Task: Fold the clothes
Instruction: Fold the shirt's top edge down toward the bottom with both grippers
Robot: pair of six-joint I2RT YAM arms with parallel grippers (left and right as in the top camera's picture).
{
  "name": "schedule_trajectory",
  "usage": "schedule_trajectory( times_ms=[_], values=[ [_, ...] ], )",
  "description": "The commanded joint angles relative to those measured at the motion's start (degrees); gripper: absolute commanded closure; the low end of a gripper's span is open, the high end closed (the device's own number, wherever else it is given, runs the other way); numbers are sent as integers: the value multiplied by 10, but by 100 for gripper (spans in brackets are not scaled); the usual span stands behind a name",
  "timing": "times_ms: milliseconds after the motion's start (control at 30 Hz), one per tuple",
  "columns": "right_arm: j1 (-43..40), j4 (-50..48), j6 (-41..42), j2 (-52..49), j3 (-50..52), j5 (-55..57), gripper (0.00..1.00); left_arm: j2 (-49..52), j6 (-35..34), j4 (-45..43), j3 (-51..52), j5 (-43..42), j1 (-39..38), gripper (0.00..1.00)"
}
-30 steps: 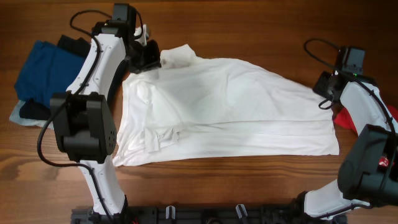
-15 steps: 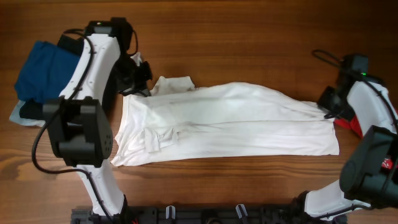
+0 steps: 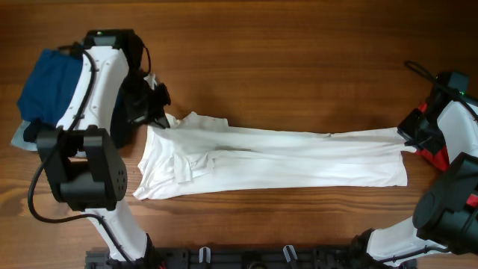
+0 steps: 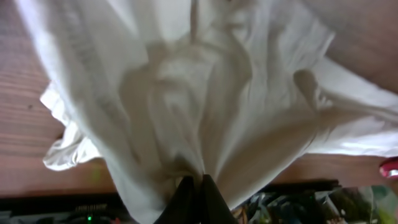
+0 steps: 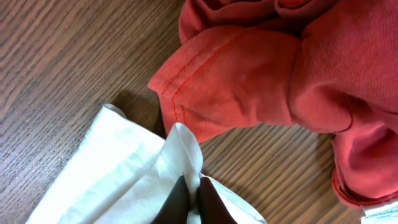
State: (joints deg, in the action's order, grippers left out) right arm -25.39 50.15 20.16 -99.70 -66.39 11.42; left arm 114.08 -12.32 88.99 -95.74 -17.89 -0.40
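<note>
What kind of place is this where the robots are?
Probably a robot lab workbench: a brown wooden table, two black-and-white robot arms at its edge, and a white fabric T-shirt stretched between them.

Our wooden table (image 3: 299,60), with clothes on it
We see a white T-shirt (image 3: 284,157) stretched in a long band through the middle from 9 to 3 o'clock, a blue garment (image 3: 48,82) heaped at 10 o'clock, and a red garment (image 5: 280,74) bunched at 3 o'clock.

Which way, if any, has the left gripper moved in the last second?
Yes: the left gripper, shut on the large white fabric T-shirt, came nearer the shirt's unmoved front hem.
</note>
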Motion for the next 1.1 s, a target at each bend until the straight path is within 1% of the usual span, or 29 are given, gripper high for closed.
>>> schedule_trajectory(
  times_ms=[0,167,233,400,500,600,800,900,1067],
  values=[
    [0,1,8,14,-11,-14,96,-13,16,10,53,-3,0,96],
    [1,0,2,14,-10,-30,96,-22,16,-9,125,-5,0,96],
    [7,-2,-6,13,-10,-30,96,-40,16,-11,146,-9,0,96],
    [13,-1,-6,13,-10,-30,96,-85,14,-8,152,-5,-1,96],
    [15,-1,-7,13,-10,-33,96,-88,14,-9,152,0,-1,96],
    [15,-1,-7,13,-10,-34,96,-88,-2,-13,162,4,-1,96],
    [15,-2,-7,13,-6,-36,96,-89,16,-16,200,-7,-1,96],
    [15,-3,-7,13,-6,-36,95,-89,14,-48,240,-7,-1,96],
    [15,-4,-7,13,-6,-38,95,-89,-17,-127,340,-7,-1,96]
  ],
)
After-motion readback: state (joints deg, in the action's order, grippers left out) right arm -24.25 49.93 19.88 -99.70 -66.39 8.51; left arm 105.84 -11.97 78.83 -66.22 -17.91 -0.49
